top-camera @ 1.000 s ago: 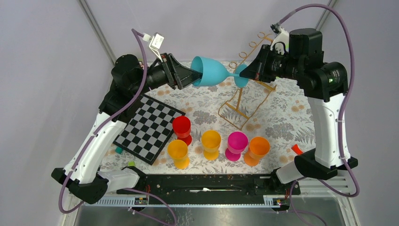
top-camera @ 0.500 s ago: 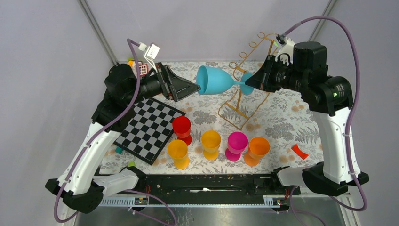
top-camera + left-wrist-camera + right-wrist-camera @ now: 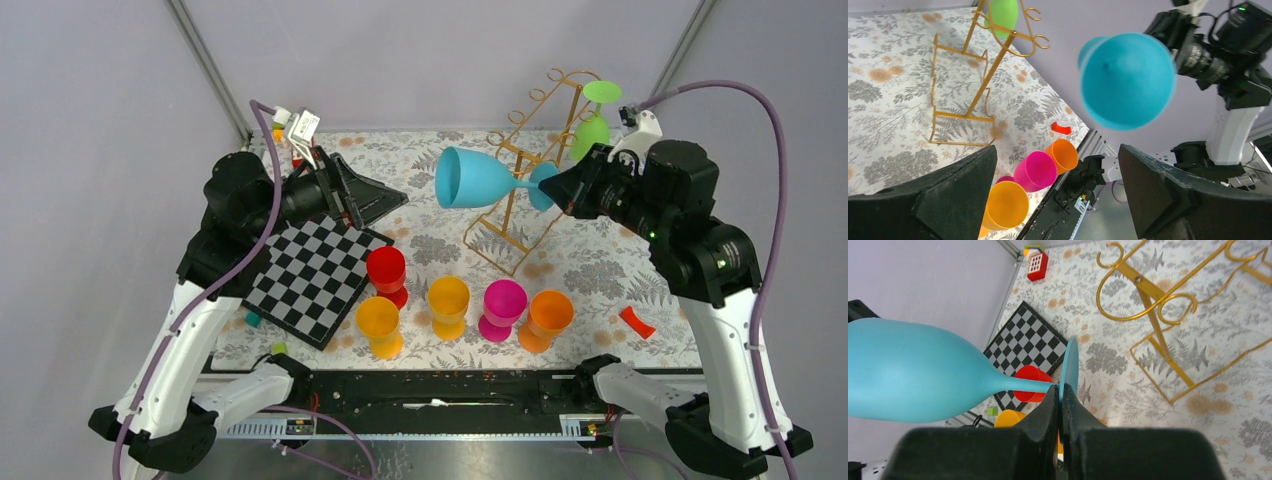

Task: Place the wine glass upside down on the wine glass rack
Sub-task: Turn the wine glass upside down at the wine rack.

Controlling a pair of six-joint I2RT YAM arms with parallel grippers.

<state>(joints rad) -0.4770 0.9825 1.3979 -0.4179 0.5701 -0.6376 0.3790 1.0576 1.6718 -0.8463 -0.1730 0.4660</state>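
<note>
Right now the blue wine glass [image 3: 480, 180] hangs in the air on its side, well above the table. Its mouth faces the left arm and its foot points back at the right arm, level with the upper hooks of the gold rack [image 3: 543, 140]. In the top view it crosses in front of the rack, but whether it touches the wire I cannot tell. The right gripper [image 3: 548, 187] is pinched tight on the edge of the flat foot disc, which the right wrist view shows plainly. The left gripper [image 3: 395, 200] is spread wide and empty, facing the mouth of the glass from a little way off.

The glass looks like opaque plastic, so probably light, stiff and not likely to shatter, but smooth. All the bowl's weight hangs out sideways from one small pinch on the thin foot disc, so it could swivel or droop in the fingers. The foot disc is a sensible place to hold it, as gripping it there leaves the stem free for the wire. A green glass [image 3: 592, 130] on the rack's far end shows the hanging pose.
</note>
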